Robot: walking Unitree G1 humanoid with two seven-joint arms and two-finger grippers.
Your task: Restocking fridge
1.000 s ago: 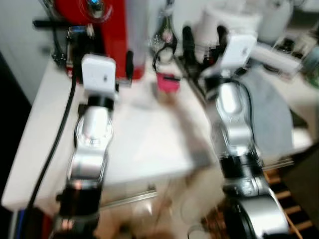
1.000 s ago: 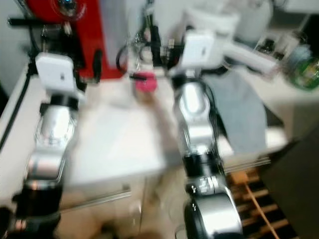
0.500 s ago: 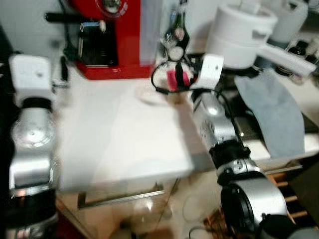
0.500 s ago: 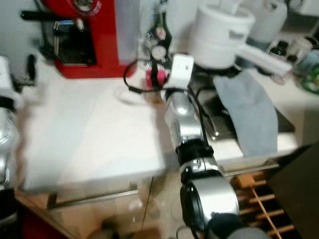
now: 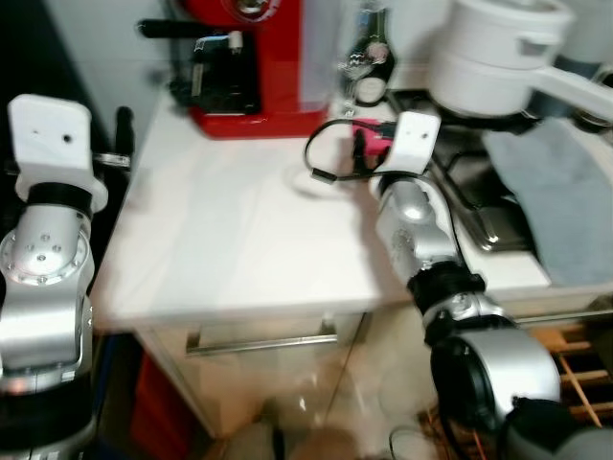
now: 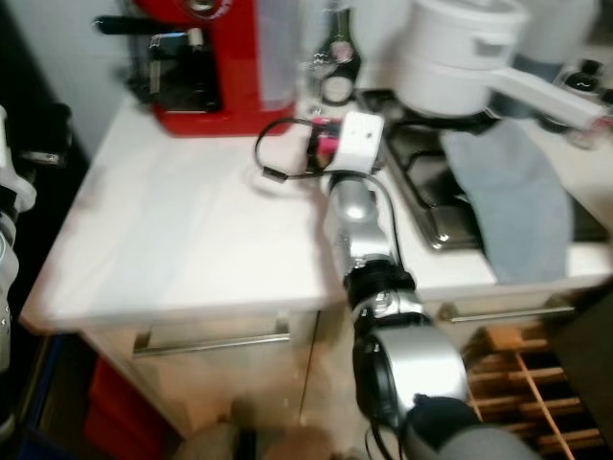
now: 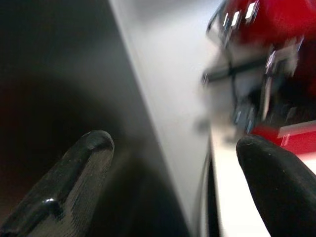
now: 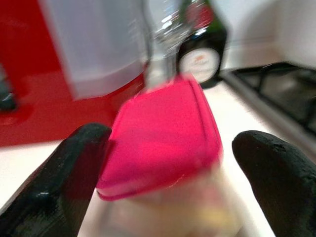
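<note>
Currently we judge the restocking barely begun: the pink-lidded container (image 8: 163, 143) stands on the white tabletop (image 5: 230, 249) beside the red coffee machine (image 5: 254, 57), framed by our spread, released right pincer (image 8: 165, 163), while the left pincer (image 7: 182, 182) hangs open off the tabletop's edge.

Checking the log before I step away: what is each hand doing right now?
Left hand: open, holding nothing, beside the counter's edge.
Right hand: open around the pink-lidded container, not closed on it.
</note>
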